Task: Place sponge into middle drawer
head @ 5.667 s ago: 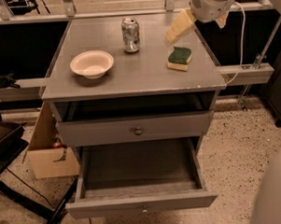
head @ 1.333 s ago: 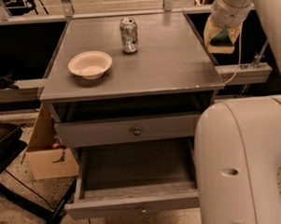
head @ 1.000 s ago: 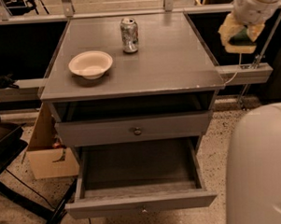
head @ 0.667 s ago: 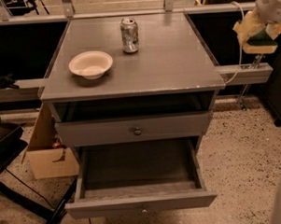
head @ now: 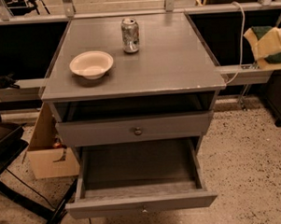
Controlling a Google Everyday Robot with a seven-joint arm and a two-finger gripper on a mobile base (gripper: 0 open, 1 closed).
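Gripper [head: 270, 46] beyond right edge of worktop [head: 166, 56], nearer front corner, pinching sponge [head: 262, 32]. Sponge likely light, soft, squashy; best pinched across narrow sides. Middle drawer [head: 182, 201] open below front edge.

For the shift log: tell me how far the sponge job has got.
Done: the middle drawer stands pulled open and empty, and the sponge is off the tabletop. In hand: the gripper holds it at the right edge of view, out beyond the tabletop's right side. Left: carry it over the drawer and release.
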